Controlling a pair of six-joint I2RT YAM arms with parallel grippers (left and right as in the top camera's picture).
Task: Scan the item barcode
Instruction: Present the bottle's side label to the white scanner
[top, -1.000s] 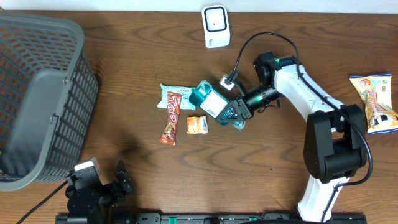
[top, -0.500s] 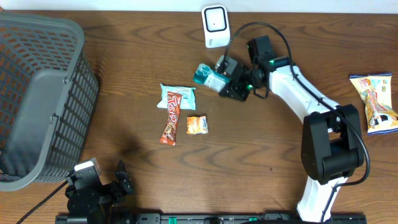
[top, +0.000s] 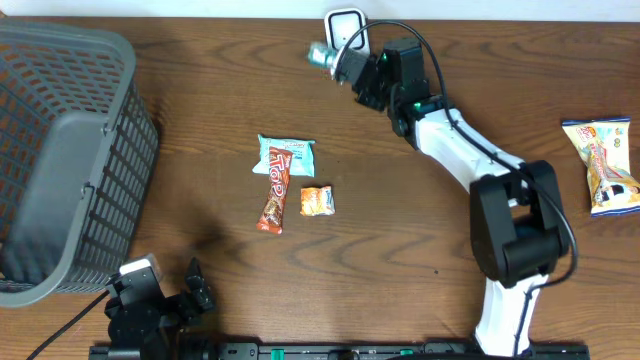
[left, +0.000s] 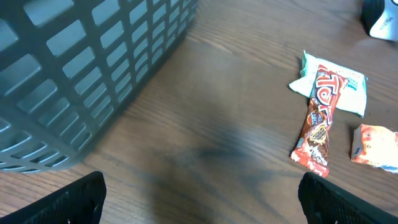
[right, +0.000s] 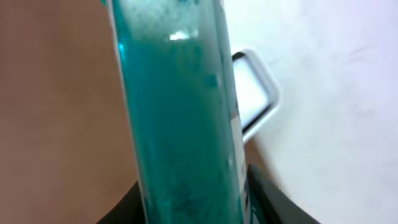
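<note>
Right pincer (top: 352, 66) grips teal item (top: 322, 54) | scanner (top: 344, 19) | bar (left: 318, 118) reads "Top"

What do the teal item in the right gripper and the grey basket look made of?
The teal item looks like glossy, translucent plastic, possibly holding liquid: it shows a bright glint and colour through its depth. The grey basket looks like matte moulded plastic, going by its even lattice walls.

Grey basket (left: 93, 68) left; red snack bar (left: 318, 121) overlapping blue packet (left: 353, 93); orange packet (left: 375, 146) beside.
</note>
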